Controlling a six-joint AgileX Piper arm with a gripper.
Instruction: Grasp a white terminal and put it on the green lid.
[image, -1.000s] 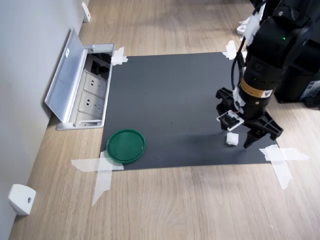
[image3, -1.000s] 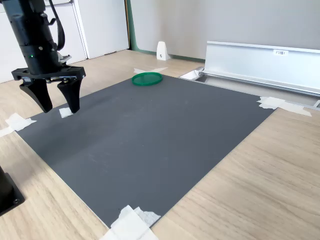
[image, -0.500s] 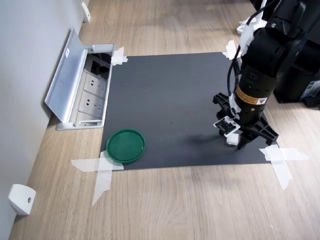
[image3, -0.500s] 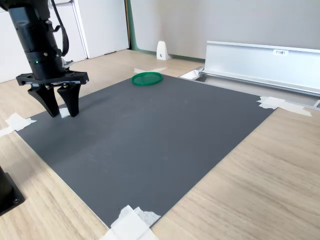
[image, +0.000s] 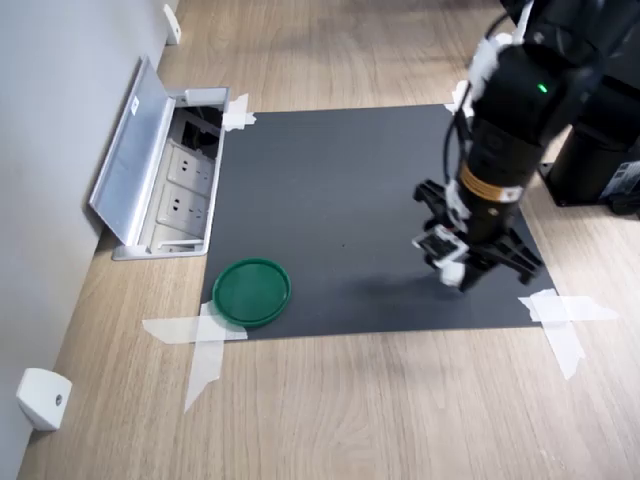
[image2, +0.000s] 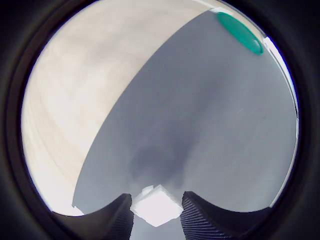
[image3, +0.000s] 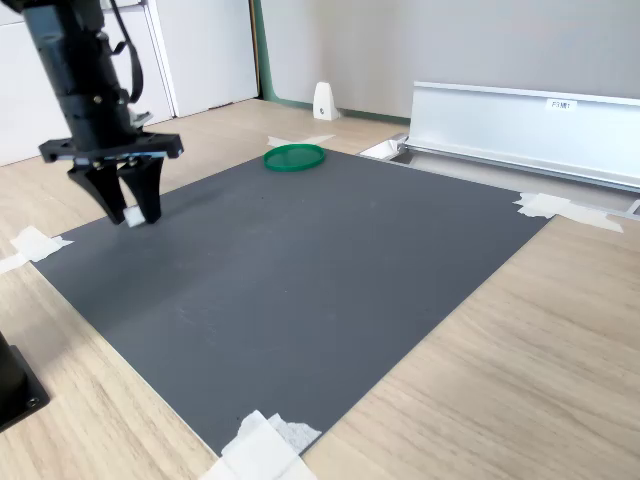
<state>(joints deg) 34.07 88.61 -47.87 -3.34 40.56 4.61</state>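
Observation:
The white terminal (image: 451, 272) is a small white block pinched between the fingers of my gripper (image: 460, 279), which is shut on it just above the black mat (image: 340, 200), near the mat's corner at the first exterior view's right. In the wrist view the terminal (image2: 156, 207) sits between the two ribbed fingertips (image2: 114, 216), and its shadow lies apart from it on the mat. The green lid (image: 251, 291) lies flat on the mat's opposite near corner, far from the gripper. The second exterior view shows the gripper (image3: 131, 214) at the left and the lid (image3: 294, 157) beyond it.
An open floor socket box with a raised metal flap (image: 150, 170) borders the mat at the first exterior view's left. White tape strips (image: 562, 320) hold the mat's corners. A white wedge piece (image: 42, 398) sits by the wall. Dark equipment (image: 600, 150) stands beside the arm.
The gripper came down around the terminal, shut on it, and has now lifted and shifted slightly toward the first exterior view's left with the terminal in it.

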